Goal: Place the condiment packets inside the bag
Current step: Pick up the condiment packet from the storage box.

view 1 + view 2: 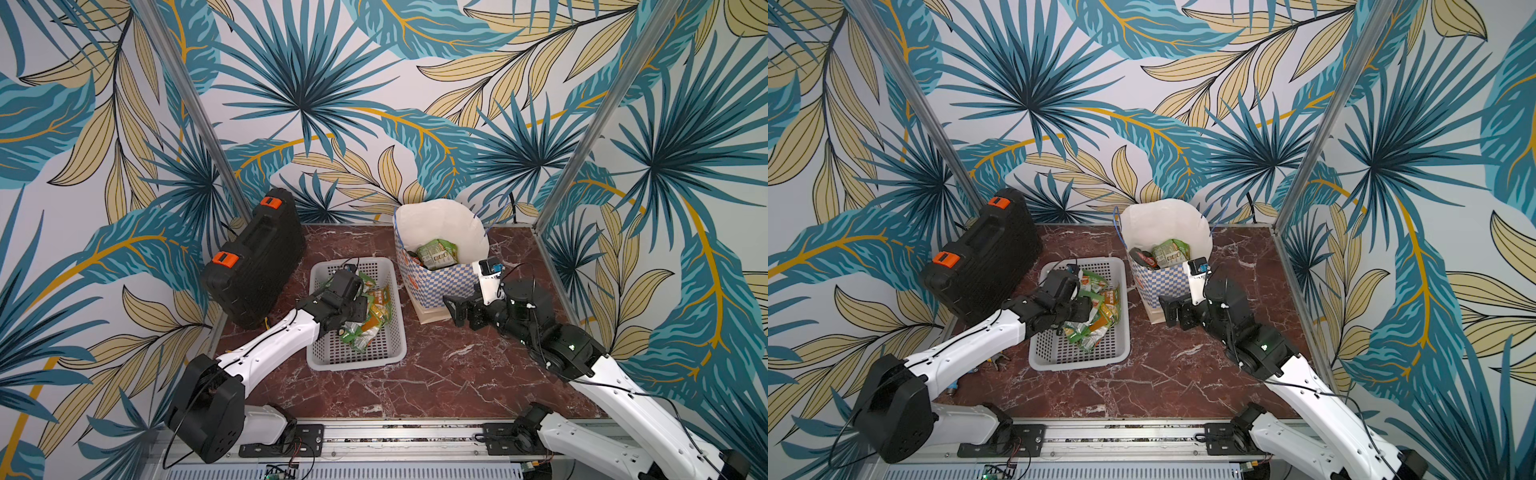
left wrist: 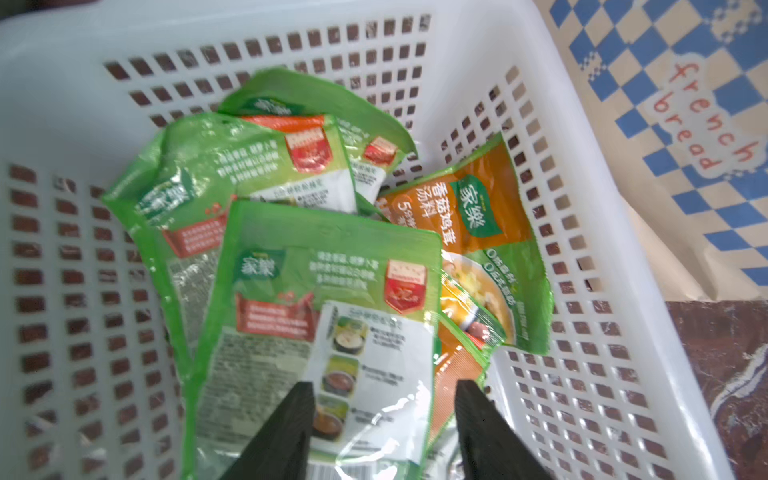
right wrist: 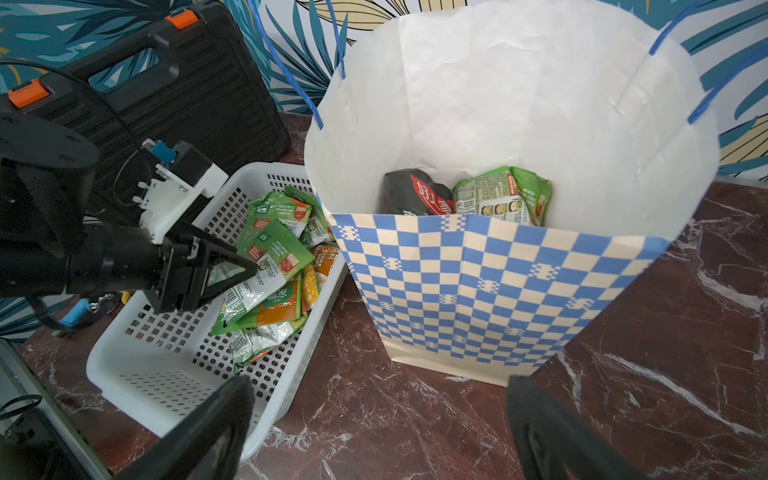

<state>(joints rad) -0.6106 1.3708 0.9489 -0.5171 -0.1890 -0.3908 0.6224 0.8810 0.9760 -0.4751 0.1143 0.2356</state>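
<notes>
Left wrist view: my left tool [image 2: 384,386] stands released, its jaws spread over the topmost green sachet [image 2: 332,282] of the condiment packets [image 2: 257,174] heaped in the white basket [image 2: 582,374]. My right tool [image 3: 380,432] gapes wide and empty above the bench [image 3: 685,332], just in front of the bag [image 3: 498,270]. The bag stands upright beside the basket, with a dark pouch [image 3: 415,191] and a green packet [image 3: 494,195] inside.

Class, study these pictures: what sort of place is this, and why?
Probably a staged robot test cell, not a kitchen: left arm and right arm mounted on a metal rail, aluminium posts framing a marble-look table, printed leaf backdrop behind.
</notes>
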